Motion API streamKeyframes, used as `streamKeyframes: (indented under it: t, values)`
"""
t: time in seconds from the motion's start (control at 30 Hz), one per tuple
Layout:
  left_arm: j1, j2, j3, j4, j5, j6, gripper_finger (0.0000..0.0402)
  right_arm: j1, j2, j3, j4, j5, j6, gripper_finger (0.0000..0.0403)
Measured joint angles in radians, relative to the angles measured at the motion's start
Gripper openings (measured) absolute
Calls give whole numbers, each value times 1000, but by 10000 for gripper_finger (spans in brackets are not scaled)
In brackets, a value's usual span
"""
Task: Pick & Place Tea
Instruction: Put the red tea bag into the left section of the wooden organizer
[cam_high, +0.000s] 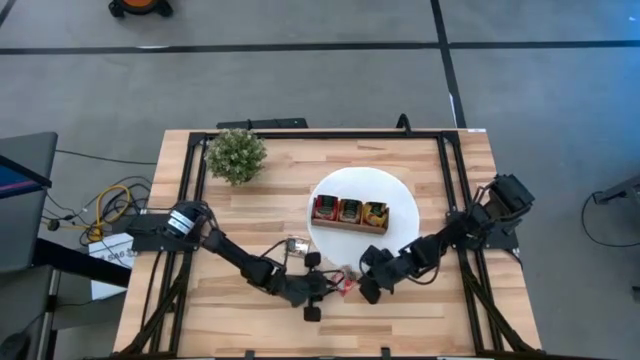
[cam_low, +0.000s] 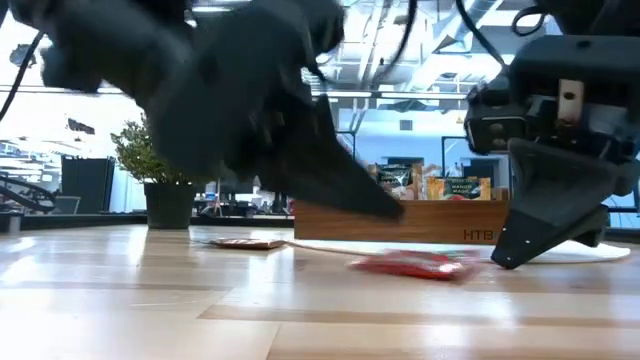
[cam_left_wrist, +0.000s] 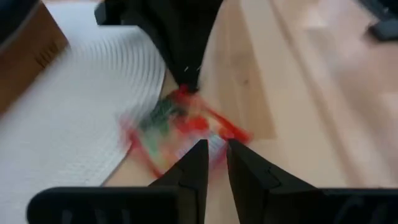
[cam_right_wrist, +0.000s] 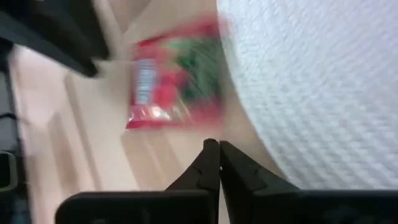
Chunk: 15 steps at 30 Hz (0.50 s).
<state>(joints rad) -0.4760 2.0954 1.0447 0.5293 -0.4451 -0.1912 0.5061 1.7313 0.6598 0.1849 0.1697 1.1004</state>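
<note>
Wooden tray (cam_high: 350, 213): on white plate (cam_high: 395, 190), three compartments filled with sachets | red tea sachet (cam_right_wrist: 177, 74): flat on table (cam_high: 250, 310) beside plate rim | right gripper (cam_right_wrist: 219, 152): clenched, empty, just short of sachet | left gripper (cam_left_wrist: 213, 155): narrowly parted, holding nothing, at sachet's opposite edge.

Glossy red foil-like sachet (cam_right_wrist: 177, 74) lies on the pale, smooth-grained wooden table (cam_high: 420, 310); the white plate (cam_right_wrist: 323, 93) shows a fine woven-looking, matt texture; the brown tray (cam_low: 420, 220) is smooth wood; both grippers' fingers (cam_left_wrist: 199, 171) look matt black plastic.
</note>
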Motion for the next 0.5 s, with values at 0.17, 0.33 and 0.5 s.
streamKeyframes:
  t: [0.17, 0.33, 0.5]
  values:
    - [-28, -77, 0, -85, -122, -3, 55, 41, -34, 40, -117, 96, -82, 2]
    - [-23, -148, 1, -232, -100, -89, 93, 74, -42, 167, -339, 169, -180, 1]
    - [-18, -190, 1, -418, -2, -253, 138, 75, -34, 225, -291, 172, -236, 14]
